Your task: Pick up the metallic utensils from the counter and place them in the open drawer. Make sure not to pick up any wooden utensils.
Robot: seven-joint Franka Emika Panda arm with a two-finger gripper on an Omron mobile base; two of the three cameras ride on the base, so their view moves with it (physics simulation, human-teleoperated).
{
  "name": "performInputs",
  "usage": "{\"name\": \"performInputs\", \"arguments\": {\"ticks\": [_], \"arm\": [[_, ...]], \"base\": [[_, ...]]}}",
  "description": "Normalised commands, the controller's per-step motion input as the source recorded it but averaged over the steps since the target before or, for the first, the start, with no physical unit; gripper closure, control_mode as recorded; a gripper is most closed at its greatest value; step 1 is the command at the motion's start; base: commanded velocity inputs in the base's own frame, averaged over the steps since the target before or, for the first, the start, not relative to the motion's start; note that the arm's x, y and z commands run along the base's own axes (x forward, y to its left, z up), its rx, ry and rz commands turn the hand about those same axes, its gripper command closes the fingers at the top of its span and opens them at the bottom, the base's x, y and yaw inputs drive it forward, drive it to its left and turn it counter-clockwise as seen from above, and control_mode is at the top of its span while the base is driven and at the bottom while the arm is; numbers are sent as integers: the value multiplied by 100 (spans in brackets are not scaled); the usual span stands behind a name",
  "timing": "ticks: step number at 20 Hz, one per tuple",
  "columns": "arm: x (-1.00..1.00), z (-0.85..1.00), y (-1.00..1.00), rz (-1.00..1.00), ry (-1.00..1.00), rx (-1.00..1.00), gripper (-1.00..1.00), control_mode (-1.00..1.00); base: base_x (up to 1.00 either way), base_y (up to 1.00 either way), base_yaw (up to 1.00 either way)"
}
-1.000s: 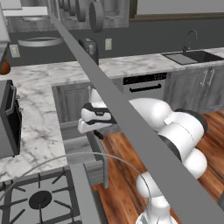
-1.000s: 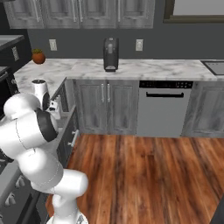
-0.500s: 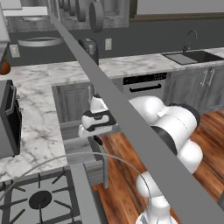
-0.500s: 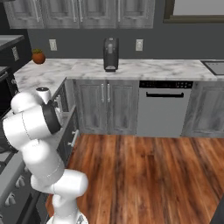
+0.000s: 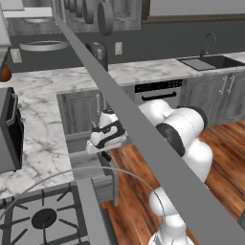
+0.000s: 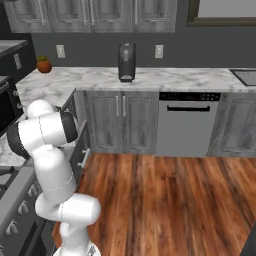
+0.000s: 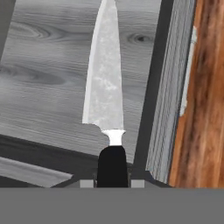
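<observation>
Across the interval, the arm folds further back toward the base and the gripper (image 5: 106,152) sinks lower over the open drawer (image 5: 91,165). The knife (image 7: 105,87) now hangs with its blade above the drawer's grey floor.

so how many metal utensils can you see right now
1. The knife, silver blade and black handle, sits between the gripper's tips in the hand view, over the grey floor of the open drawer. The fork isn't visible here, so it may be hidden.
</observation>
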Motion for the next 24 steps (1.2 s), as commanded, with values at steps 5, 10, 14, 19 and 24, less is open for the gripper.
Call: {"name": "performInputs", "arguments": {"ticks": [5,10,14,19,24], "arm": [[36,-56,16,0,-1,0,100,-100],[39,-60,9,-2,-5,0,100,-100],[32,-60,-5,-3,-6,0,100,-100],[28,-57,-23,-8,-4,-2,100,-100],[24,-54,-79,-13,-1,0,100,-100]], "base": [[0,0,0],[0,0,0],[0,0,0],[0,0,0],[0,0,0]]}}
